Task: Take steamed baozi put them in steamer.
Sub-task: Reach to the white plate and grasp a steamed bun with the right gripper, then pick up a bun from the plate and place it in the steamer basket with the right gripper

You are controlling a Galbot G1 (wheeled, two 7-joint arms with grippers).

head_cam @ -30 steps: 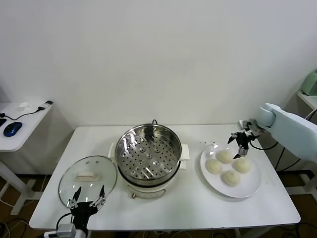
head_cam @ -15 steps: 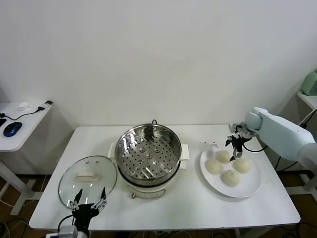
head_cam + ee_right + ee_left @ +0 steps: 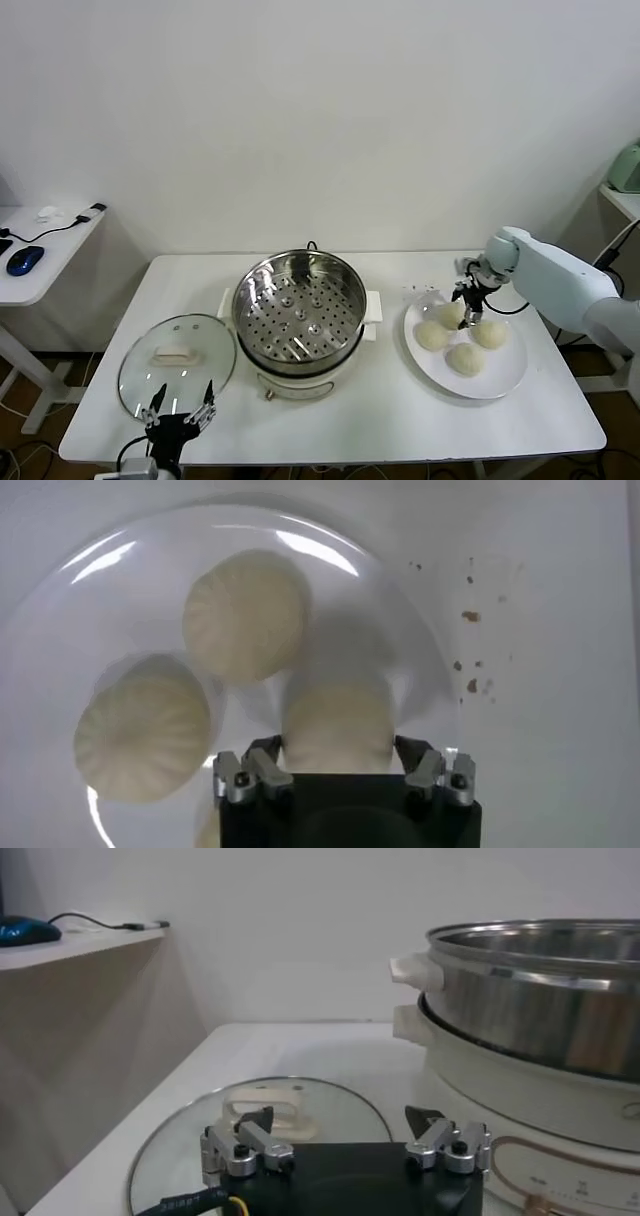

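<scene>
Pale mint arm (image 3: 560, 280), black silver-tipped jaws

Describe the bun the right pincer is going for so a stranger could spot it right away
Start at the white plate right of the steamer. Four buns sit on it; the target bun is the back left one, nearest the wall. Only it lies between the open fingers of the right pincer.

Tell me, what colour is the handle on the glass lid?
White; the handle shows best in the left wrist view.

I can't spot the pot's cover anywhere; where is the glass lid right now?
In the head view, the glass lid lies flat on the table at the robot's left, beside the steamer, just beyond the left claw.
</scene>
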